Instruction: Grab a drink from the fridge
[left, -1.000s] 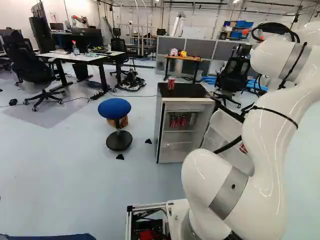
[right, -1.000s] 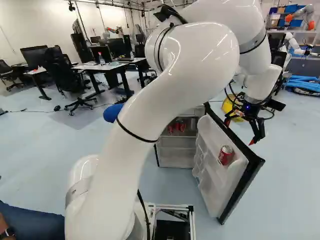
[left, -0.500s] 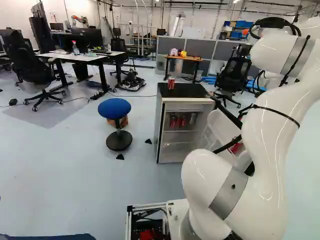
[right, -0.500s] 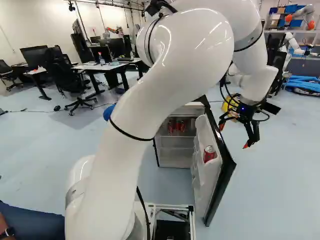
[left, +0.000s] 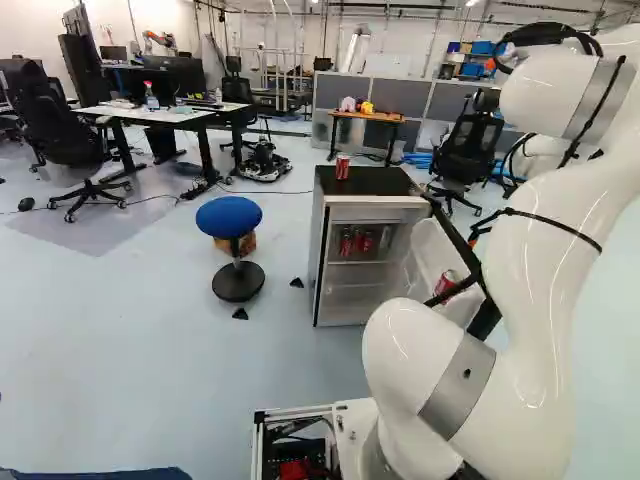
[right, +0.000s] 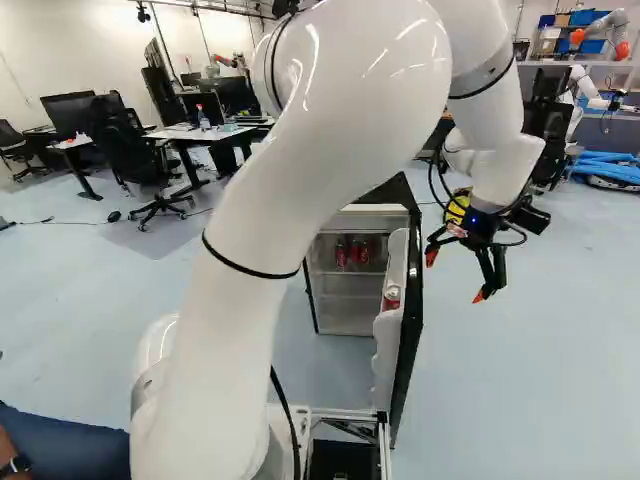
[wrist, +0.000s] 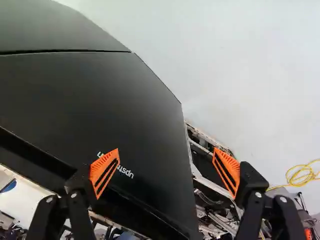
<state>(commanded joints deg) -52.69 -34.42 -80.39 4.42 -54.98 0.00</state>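
Left base view: fridge (left: 375, 203) open, one can (left: 342, 167) by its top's back edge. Right base view: red cans (right: 341, 257) on the upper shelf (right: 350, 273), door can (right: 392, 297) near the door's (right: 408, 340) top edge. Wrist view: gripper (wrist: 166, 170) wide, holding nothing. Grabbing looks done imo, closing's left.

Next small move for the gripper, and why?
I'd probably keep pushing the door shut with the open gripper: it hangs on the door's outer side, and a can already stands on the fridge.
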